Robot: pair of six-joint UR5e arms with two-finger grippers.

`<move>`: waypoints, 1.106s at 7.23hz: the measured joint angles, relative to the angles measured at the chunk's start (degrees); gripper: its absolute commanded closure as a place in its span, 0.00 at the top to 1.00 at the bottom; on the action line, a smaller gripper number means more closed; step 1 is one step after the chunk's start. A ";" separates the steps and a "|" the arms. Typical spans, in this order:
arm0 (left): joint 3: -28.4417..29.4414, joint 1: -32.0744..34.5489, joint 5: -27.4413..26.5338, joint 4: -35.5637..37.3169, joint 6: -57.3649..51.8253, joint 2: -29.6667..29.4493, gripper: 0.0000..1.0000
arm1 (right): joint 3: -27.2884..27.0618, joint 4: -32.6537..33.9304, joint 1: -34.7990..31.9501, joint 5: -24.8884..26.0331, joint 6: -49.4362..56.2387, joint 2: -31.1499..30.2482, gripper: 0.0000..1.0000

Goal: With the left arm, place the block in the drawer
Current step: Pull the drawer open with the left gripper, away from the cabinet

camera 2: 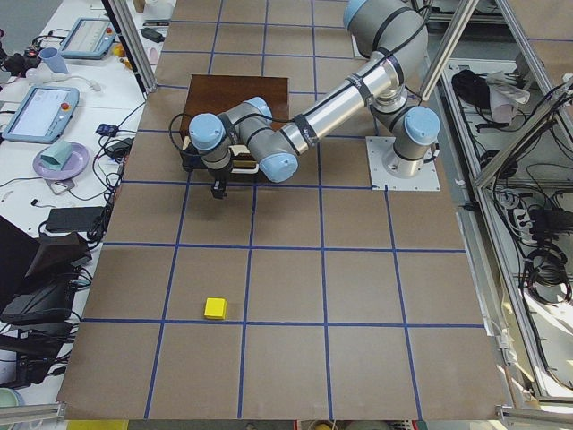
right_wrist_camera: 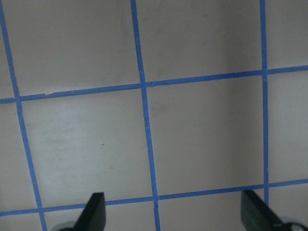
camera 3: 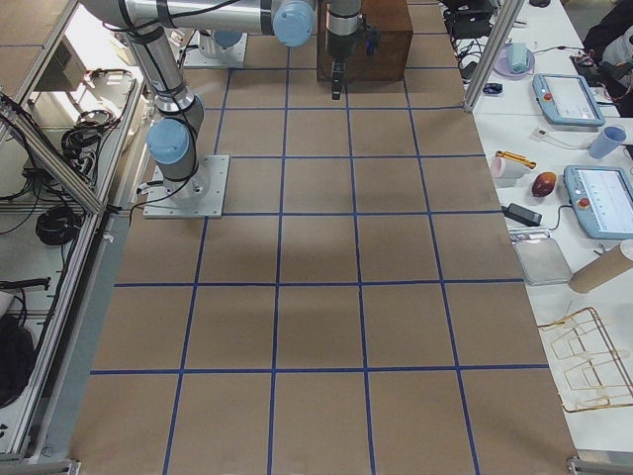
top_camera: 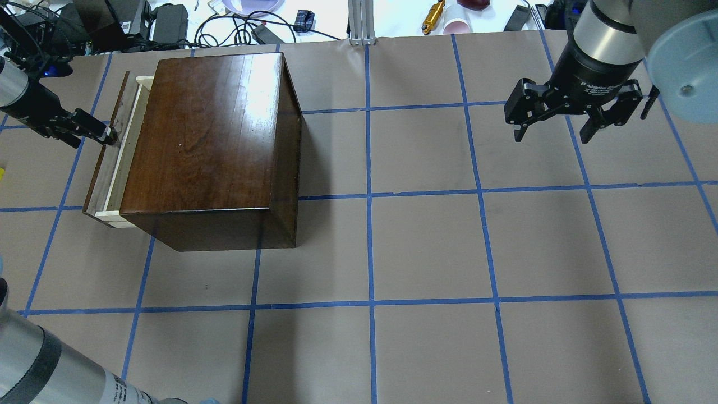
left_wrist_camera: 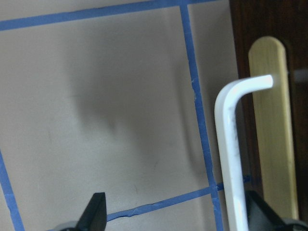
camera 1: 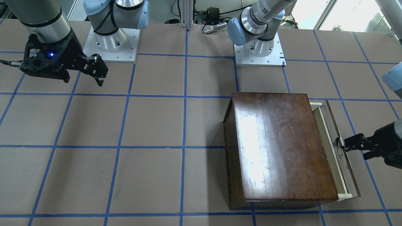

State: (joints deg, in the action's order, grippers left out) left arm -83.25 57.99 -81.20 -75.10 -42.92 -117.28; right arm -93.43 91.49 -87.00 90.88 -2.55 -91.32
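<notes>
The yellow block point(camera 2: 215, 308) lies on the table in the exterior left view, well away from the dark-brown box point(top_camera: 207, 140). The drawer point(top_camera: 115, 163) is pulled out a little, so a strip of pale wood point(camera 1: 326, 147) shows behind its dark front panel. My left gripper point(top_camera: 104, 133) is at the drawer's front, by the handle. In the left wrist view its jaws point(left_wrist_camera: 178, 216) stand wide apart, and the handle is a white bent bar point(left_wrist_camera: 228, 144) on a pale wood strip. My right gripper point(top_camera: 552, 137) is open and empty, high above the table's other side.
The box point(camera 1: 279, 147) stands on brown paper with a blue tape grid. Both arm bases point(camera 1: 259, 51) are bolted at the robot's edge. Cables, tablets and cups point(top_camera: 457, 25) lie on the benches beyond the table's far edge.
</notes>
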 measured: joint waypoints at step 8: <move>1.79 -0.21 -1.22 0.24 -2.49 -1.39 1.00 | 0.00 0.00 -0.02 0.00 0.00 0.00 1.00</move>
State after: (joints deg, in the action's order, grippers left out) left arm -81.46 57.78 -82.42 -74.86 -45.41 -118.67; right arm -93.43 91.49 -87.01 90.88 -2.55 -91.32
